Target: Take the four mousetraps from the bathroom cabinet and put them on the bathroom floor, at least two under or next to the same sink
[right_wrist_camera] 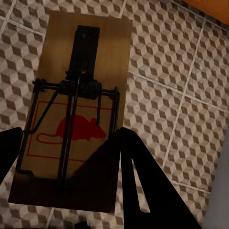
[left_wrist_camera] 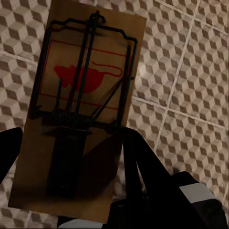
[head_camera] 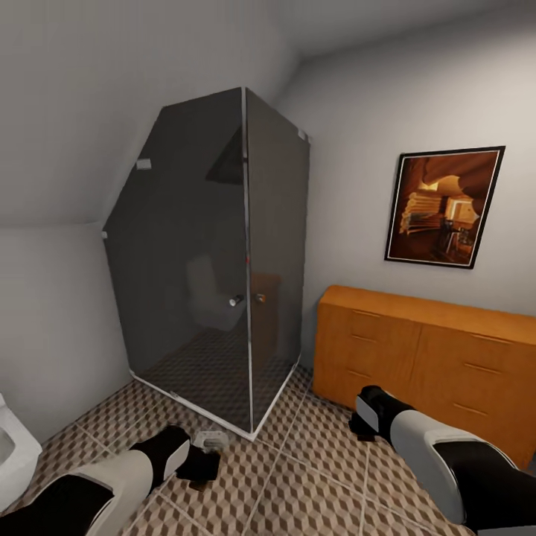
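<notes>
Both grippers grasp 1 mousetrap each: the left gripper (left_wrist_camera: pixel 67 143) pinches a mousetrap (left_wrist_camera: pixel 78 109) by its edges, the right gripper (right_wrist_camera: pixel 67 143) another mousetrap (right_wrist_camera: pixel 76 114), held flat above the bathroom floor (head_camera: pixel 298 476), probably for carrying toward the sink. Farther off, the cabinet (head_camera: pixel 424 365) stands shut, its contents hidden.

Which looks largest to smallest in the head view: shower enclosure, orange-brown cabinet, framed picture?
1. Shower enclosure
2. Orange-brown cabinet, cut off at the frame edge
3. Framed picture
Distances from the camera differ, so this ranks apparent size only.
</notes>
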Available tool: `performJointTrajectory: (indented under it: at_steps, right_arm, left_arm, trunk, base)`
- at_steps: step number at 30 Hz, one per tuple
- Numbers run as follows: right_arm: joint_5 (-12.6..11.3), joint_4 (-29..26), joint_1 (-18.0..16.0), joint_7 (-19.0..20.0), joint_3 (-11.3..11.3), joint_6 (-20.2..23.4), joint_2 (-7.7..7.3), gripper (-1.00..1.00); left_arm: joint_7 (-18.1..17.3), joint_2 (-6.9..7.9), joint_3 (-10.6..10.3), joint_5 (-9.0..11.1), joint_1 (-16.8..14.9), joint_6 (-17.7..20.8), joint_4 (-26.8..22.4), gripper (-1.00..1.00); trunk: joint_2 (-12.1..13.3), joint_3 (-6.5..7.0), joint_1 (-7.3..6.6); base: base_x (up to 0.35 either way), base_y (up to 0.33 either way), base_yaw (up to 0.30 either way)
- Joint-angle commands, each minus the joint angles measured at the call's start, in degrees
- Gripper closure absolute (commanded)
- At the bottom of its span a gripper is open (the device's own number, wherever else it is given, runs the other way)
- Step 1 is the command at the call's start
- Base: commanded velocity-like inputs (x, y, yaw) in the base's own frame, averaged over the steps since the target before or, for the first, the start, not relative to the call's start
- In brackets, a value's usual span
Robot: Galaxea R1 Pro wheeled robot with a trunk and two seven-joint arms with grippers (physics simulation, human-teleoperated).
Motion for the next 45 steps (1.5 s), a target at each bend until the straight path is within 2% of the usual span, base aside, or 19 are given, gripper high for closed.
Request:
performJointTrajectory:
  at_steps: [1, 3, 5, 7, 9, 14, 18, 26, 35, 45]
  right_arm:
    - [-0.64, -0.12, 0.01, -0.17, 0.31, 0.26, 0.03, 1.00]
    - [-0.56, -0.12, 0.38, 0.39, 0.34, 0.26, 0.19, 1.00]
    - [-0.51, -0.17, 0.98, 1.04, 0.36, 0.26, 0.24, 1.00]
    - [-0.43, -0.24, 1.67, 1.65, 0.55, 0.26, 0.27, 1.00]
    - [0.17, -0.27, 1.97, 1.94, 1.36, 0.26, 0.28, 1.00]
    - [1.18, -0.24, 2.21, 2.36, 2.95, 0.26, 0.28, 1.00]
    - [1.55, -0.21, 2.68, 2.76, 3.52, 0.26, 0.65, 1.00]
    - [1.56, -0.21, 3.07, 2.78, 3.71, 0.26, 1.40, 1.00]
    - [1.56, -0.21, 3.35, 2.78, 3.73, 0.26, 1.58, 1.00]
    - [1.56, -0.21, 4.21, 2.78, 3.73, 0.26, 1.60, 1.00]
  left_arm:
    - [-0.14, 0.00, -0.46, 0.74, 0.10, 0.19, -0.06, 1.00]
    - [-0.14, 0.02, -0.44, 3.87, 0.71, -1.38, -0.03, 1.00]
    - [-0.14, 0.04, -0.43, 5.78, 0.91, -2.81, 0.15, 1.00]
    - [-0.11, 0.07, -0.43, 7.17, 1.03, -3.77, 0.96, 1.00]
    - [-0.08, 0.14, -0.43, 7.75, 1.08, -4.19, 1.60, 1.00]
    - [-0.06, 0.80, -0.43, 8.10, 1.12, -4.50, 2.01, 1.00]
    - [-0.06, 1.86, -0.43, 9.16, 1.94, -6.60, 2.12, 1.00]
    - [0.41, 1.94, -0.46, 9.38, 2.39, -7.15, 2.12, 1.00]
    - [3.69, 1.94, -0.43, 9.47, 2.49, -7.17, 2.12, 1.00]
    - [4.06, 1.88, -0.43, 9.49, 2.50, -7.17, 2.12, 1.00]
  trunk:
    - [-0.07, -0.04, 0.00]
    - [-0.07, 0.06, 0.00]
    - [-0.07, 0.16, 0.00]
    - [0.73, 0.62, -0.43]
    - [1.53, 1.06, -0.87]
    - [3.54, 2.14, -1.97]
    - [3.54, 2.26, -1.97]
    - [3.54, 2.47, -1.97]
    - [3.54, 2.71, -1.97]
    - [3.54, 2.97, -1.97]
  base:
    - [-0.061, 0.000, 0.235]
    - [-0.026, 0.000, 0.240]
    - [-0.013, 0.000, 0.243]
    - [-0.005, 0.000, 0.245]
    - [-0.003, 0.000, 0.250]
    - [-0.001, 0.000, 0.261]
    - [0.000, 0.000, 0.271]
    - [0.000, 0.000, 0.273]
    - [0.000, 0.000, 0.273]
    - [0.000, 0.000, 0.274]
